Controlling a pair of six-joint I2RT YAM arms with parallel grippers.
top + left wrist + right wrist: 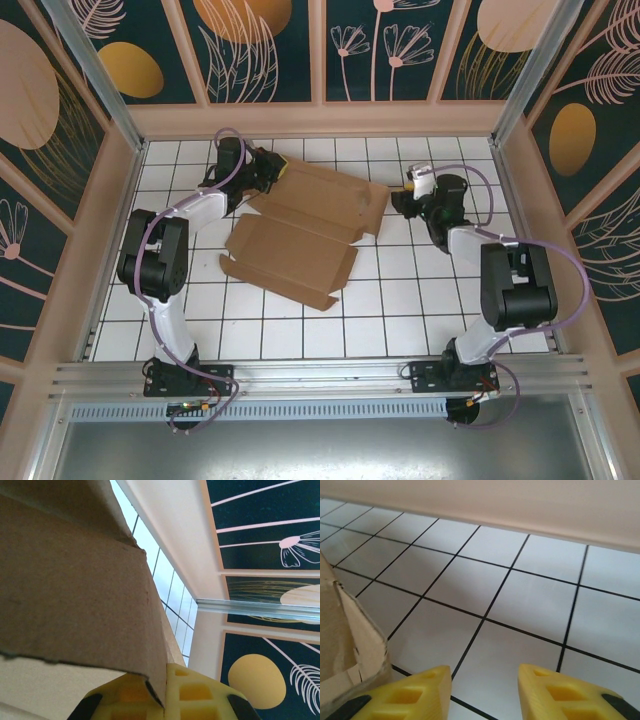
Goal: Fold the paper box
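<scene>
Centrally, the paper box [305, 230] lay on my tiled desk [420, 310]; my left pincer [162, 700] clamped its upper-left flap, while my right pincer [485, 690] stood apart beside its right edge.

White tiled table [400, 310], black grout lines throughout. Low beige wall [320, 120] along far edge and both sides. Dark teal panels [270, 50] above, painted with orange discs [130, 68] and pale leaves. Aluminium posts [90, 65] at far corners; aluminium rail [320, 372] along near edge.
</scene>
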